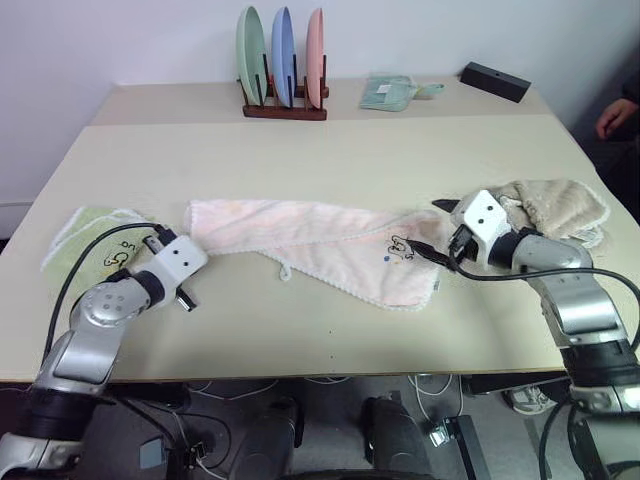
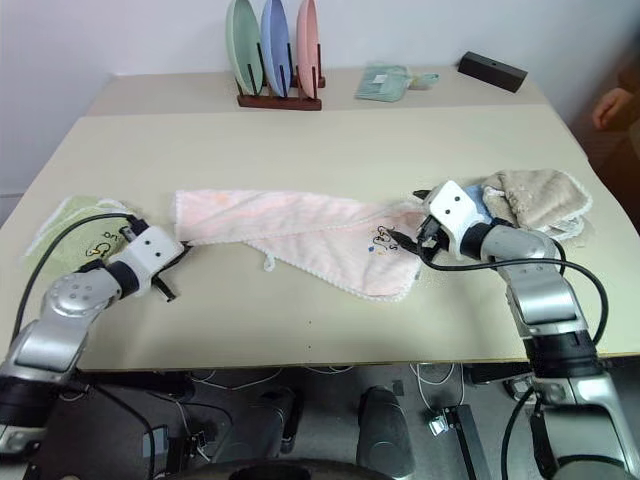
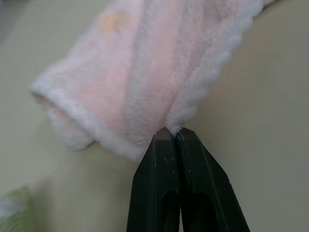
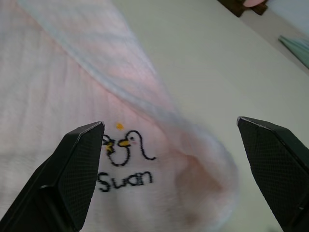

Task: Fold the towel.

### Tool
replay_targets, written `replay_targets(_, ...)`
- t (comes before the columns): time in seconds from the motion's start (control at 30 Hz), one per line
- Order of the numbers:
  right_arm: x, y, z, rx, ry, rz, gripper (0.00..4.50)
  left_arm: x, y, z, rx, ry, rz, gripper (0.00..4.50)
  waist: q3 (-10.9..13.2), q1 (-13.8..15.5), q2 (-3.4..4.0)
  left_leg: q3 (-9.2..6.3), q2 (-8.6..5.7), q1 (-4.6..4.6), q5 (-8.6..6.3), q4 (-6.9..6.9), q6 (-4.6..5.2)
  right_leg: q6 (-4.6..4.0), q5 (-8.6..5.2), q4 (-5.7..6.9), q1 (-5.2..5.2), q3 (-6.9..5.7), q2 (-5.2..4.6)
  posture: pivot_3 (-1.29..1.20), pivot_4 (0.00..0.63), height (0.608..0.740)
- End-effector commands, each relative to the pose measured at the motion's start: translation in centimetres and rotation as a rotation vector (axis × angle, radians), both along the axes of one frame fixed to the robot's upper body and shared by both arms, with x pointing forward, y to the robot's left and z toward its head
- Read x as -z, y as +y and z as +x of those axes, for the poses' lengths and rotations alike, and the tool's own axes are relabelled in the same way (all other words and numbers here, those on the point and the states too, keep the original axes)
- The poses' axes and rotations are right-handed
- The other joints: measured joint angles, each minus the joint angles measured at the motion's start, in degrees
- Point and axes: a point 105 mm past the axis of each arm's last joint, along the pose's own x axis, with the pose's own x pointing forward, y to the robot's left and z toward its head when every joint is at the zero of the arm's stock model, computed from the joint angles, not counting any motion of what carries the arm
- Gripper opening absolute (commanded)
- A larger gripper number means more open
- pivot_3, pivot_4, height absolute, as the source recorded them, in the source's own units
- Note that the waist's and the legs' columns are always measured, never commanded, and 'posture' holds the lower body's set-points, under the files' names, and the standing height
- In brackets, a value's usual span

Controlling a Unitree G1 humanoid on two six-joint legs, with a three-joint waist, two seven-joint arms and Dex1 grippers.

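Pink towel (image 1: 320,245) lies crumpled lengthwise across the middle of the table (image 1: 330,150), running from left to right, partly doubled over itself, with the white trimmed edge showing along the near side. Small loop (image 1: 285,272) sticks out at the near edge around the middle. Embroidered logo (image 1: 399,246) faces up near the right end.

Left gripper (image 3: 173,133) is at the towel's left end, fingers pressed together and pinching the trimmed edge of the cloth right at the tips; wrist view shows the pink terry bunching straight out from the closed tips. In the head views this gripper (image 2: 180,250) meets the towel's near left corner.

Right gripper (image 4: 171,130) is at the towel's right end, fingers spread wide, nothing between them; the logo sits just beside one finger (image 4: 79,159), towel corner below the gap. Cannot tell if the tips touch the cloth.

Green towel (image 1: 90,235) on the left edge of the table, partly under the left arm. Beige cloth (image 1: 555,205) far right, behind the right gripper. Plate rack (image 1: 284,70) with three upright plates at the far side, a small teal dustpan (image 1: 390,92) and black box (image 1: 494,81) to its right. A person's hand (image 1: 614,118) at the far right edge.
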Motion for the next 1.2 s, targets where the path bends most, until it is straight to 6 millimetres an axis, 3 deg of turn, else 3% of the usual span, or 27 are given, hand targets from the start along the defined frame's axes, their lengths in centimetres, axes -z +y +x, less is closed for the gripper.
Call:
replay_targets(0.03,-0.6,-0.6,0.7,-0.041,-0.069,-0.130,4.50,-2.8,0.1,-0.9,0.015,-0.078,0.001,0.03,0.0,-0.1,0.00,-0.01,0.01,0.00,0.00,-0.01,0.00,0.00,0.00,0.00,0.00,-0.01,0.01,0.00,0.150,0.737)
replay_targets(0.3,0.5,-0.7,3.1,-0.073,-0.096,-0.248,4.50,-2.2,0.5,-2.3,-0.019,-0.032,-0.003,0.03,0.0,-0.9,0.03,0.04,0.01,0.02,0.00,-0.03,0.00,-0.01,0.00,0.01,0.00,0.01,0.02,0.00,0.150,0.737)
replay_targets(0.43,0.0,-0.5,4.7,-0.073,-0.109,-0.253,4.50,-1.4,0.8,-3.2,-0.023,0.011,0.017,0.03,0.0,-1.0,0.05,0.07,0.01,0.05,0.00,-0.06,-0.01,-0.03,0.01,0.04,-0.03,0.05,0.04,0.00,0.150,0.737)
replay_targets(0.6,-0.4,0.4,5.1,-0.166,-0.084,-0.290,4.50,-0.2,1.8,-4.5,-0.040,0.070,0.029,0.03,0.0,-0.9,0.05,0.05,0.01,0.04,0.00,-0.08,0.00,-0.03,0.01,0.01,-0.02,0.06,0.03,0.00,0.150,0.737)
replay_targets(0.77,1.1,0.8,3.8,-0.326,0.081,-0.348,4.50,0.3,2.3,-5.0,-0.046,0.097,0.049,0.03,0.0,-0.9,0.05,0.03,0.01,0.05,0.00,-0.07,-0.01,-0.04,0.01,0.02,0.00,0.06,0.04,0.00,0.150,0.737)
replay_targets(0.9,2.2,0.6,1.4,-0.457,0.228,-0.353,4.50,0.3,2.3,-5.1,-0.053,0.096,0.038,0.03,0.0,-0.9,0.07,0.01,0.01,0.05,0.00,-0.08,-0.01,-0.03,0.01,0.02,-0.01,0.06,0.04,0.00,0.150,0.737)
replay_targets(1.2,1.2,0.3,-0.4,-0.440,0.194,-0.315,4.50,0.7,1.9,-5.0,-0.038,0.109,0.036,0.03,0.0,-0.7,0.07,-0.01,0.01,0.07,0.00,-0.07,-0.01,-0.03,0.00,0.15,-0.06,0.09,0.02,0.00,0.150,0.737)
